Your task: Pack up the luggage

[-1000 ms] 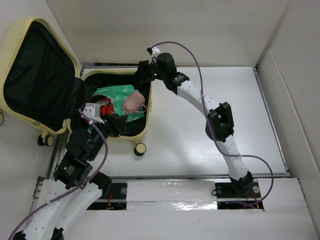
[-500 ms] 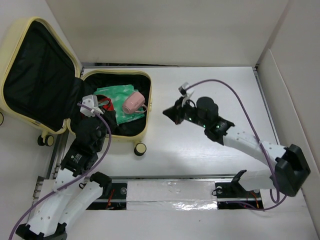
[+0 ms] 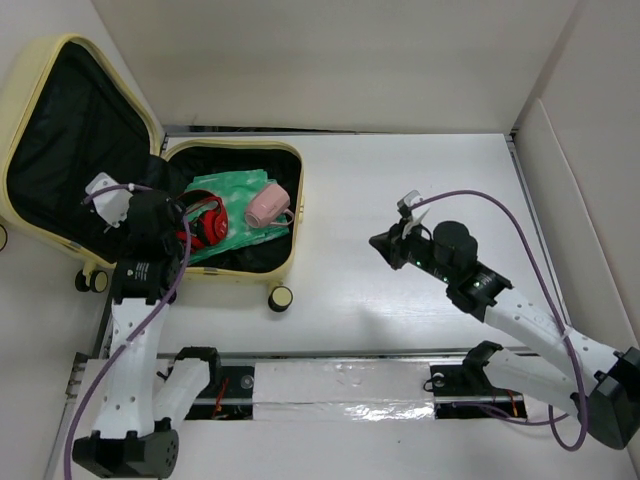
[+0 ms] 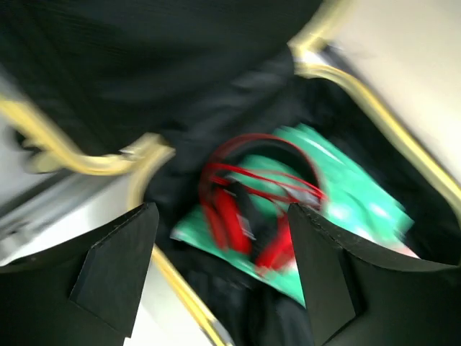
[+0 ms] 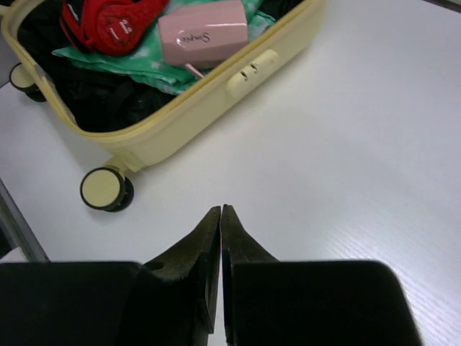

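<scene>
Logged left arm rising from its base at 7 o'clock of the top view to 10 o'clock, wrist bent over the open luggage [image 3: 297, 228]. Found left gripper [image 4: 221, 213] hanging above the base shell with jaws spread wide, gripping nothing, framing red headphones [image 4: 259, 209] beneath; left wrist picture motion-blurred. Logged right arm lying low across the table [image 3: 430, 170], base at 5 o'clock, forearm running in toward centre. Found right gripper [image 5: 220, 210] over bare tabletop, aimed toward 9 o'clock, jaws pressed together on nothing, well apart from the suitcase wall. Noted a purple cable [image 3: 505, 205] looping over the right arm and another along the left. Noted a cream-and-black caster wheel [image 5: 104, 189] at 8 o'clock of the right fingertips, with a yellow latch [image 5: 252, 68] on the wall facing them. Placed the luggage at 10 o'clock: lid tilted up at far left with black lining showing, base shell flat on the table. Counted inside the base a green patterned fabric [image 3: 238, 188], the headphones on its left part, and a pink mug [image 3: 266, 206] with script lettering just inside the right-hand wall.
</scene>
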`<state>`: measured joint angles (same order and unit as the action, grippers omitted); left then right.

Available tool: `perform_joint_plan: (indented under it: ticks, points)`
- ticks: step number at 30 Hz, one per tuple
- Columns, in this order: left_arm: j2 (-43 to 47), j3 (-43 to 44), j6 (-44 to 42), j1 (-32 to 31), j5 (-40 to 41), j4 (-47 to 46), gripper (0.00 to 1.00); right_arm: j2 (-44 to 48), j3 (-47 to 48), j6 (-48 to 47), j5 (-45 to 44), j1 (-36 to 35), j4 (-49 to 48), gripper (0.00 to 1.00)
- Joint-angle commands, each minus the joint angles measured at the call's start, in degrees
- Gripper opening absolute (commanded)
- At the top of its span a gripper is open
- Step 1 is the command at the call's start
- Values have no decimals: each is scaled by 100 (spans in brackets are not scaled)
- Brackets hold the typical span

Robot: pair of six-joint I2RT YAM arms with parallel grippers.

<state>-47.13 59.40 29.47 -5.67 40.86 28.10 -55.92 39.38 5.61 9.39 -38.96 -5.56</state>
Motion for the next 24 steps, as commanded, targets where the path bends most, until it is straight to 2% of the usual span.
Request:
perform_joint_plan:
  ticks: [1,2,5,6,11,17,20,24]
  points:
    - [-418,291,128,810,-85,345,71,415,-368,-139,152,117,-268,12]
    - [-498,274,155,1135,-87,354,70,459,-360,-113,-14,186,-226,13]
    - [-770,475,217,1401,360,424,67,486,-325,-112,-25,240,-77,16]
    - [-936,589,234,1672,405,564,66,477,-299,-138,10,240,-33,17]
    - [-1324,1039,375,2605,142,987,59,459,-158,-200,-218,240,319,17]
    - [-1517,889,463,2896,923,1013,57,450,-167,-200,-139,187,249,17]
    - [-1816,1389,585,3334,634,1232,56,389,-193,-174,-104,82,152,17]
    - [-2159,1750,568,3336,774,1277,55,240,-123,-235,-183,-41,205,17]
